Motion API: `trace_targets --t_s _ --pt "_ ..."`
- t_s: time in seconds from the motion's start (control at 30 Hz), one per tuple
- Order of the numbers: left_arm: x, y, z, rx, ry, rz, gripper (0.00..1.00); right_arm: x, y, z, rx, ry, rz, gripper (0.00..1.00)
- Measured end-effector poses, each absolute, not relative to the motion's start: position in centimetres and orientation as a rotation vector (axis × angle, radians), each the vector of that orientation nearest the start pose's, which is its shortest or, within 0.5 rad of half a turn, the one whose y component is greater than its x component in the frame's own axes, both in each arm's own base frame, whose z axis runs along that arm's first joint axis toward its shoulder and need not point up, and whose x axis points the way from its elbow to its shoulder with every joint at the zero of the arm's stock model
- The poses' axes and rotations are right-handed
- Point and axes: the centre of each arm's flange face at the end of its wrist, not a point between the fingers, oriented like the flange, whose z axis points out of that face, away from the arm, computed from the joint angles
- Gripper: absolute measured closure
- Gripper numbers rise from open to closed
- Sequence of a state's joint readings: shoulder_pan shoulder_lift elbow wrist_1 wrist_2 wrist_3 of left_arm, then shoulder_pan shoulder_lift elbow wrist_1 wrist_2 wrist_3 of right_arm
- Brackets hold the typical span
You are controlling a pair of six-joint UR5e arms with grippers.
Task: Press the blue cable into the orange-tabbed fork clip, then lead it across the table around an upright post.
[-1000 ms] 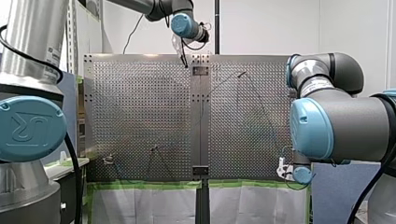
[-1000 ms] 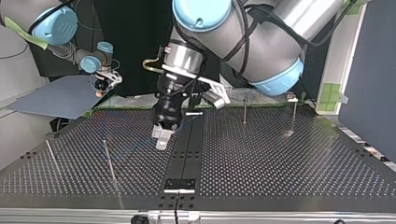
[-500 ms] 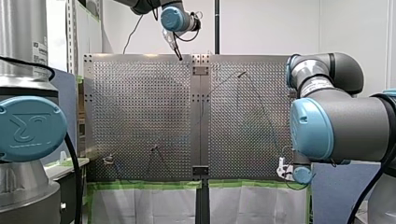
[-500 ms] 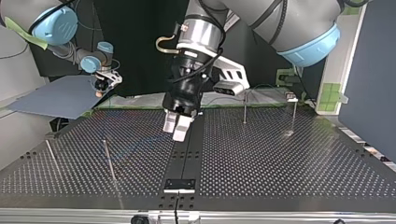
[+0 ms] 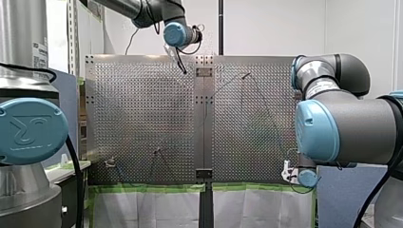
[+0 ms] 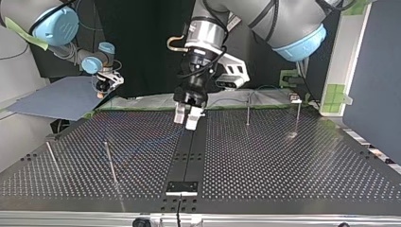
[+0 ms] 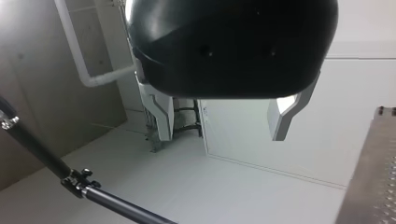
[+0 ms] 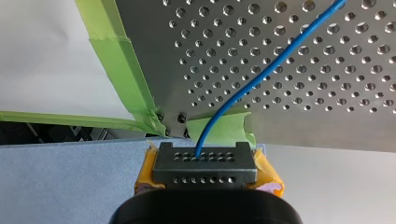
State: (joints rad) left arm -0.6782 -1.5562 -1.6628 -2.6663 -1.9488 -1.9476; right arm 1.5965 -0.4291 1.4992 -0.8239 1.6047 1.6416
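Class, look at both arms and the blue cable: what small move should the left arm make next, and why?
Probably lower my left gripper onto the blue cable lying on the table and close on it. Its fingers hang open and empty above the table, while my right gripper only pinches the cable's end beyond the table's corner.

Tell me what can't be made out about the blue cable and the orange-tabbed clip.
Small pale fitting at the top view's far right: too small to tell whether it's the orange-tabbed fork clip.
Thin blue cable: cut off by the right wrist view's edge; too faint elsewhere to trace.
Its held end: hidden inside my right gripper.
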Motion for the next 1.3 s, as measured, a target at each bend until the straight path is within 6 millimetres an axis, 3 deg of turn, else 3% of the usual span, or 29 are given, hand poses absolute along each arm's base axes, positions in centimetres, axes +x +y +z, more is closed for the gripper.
trace_targets --t_s 0.37,1.3 --pt "33.3 -38.7 45.0 -0.184 1.288 -0.653 0.0 14.7 -64.3 -12.6 1.346 -1.445 1.117 1.0" --pt "30.1 -35.3 31.9 -0.177 1.533 -0.534 0.0 14.8 -64.3 -12.8 1.36 -1.438 1.134 1.0"
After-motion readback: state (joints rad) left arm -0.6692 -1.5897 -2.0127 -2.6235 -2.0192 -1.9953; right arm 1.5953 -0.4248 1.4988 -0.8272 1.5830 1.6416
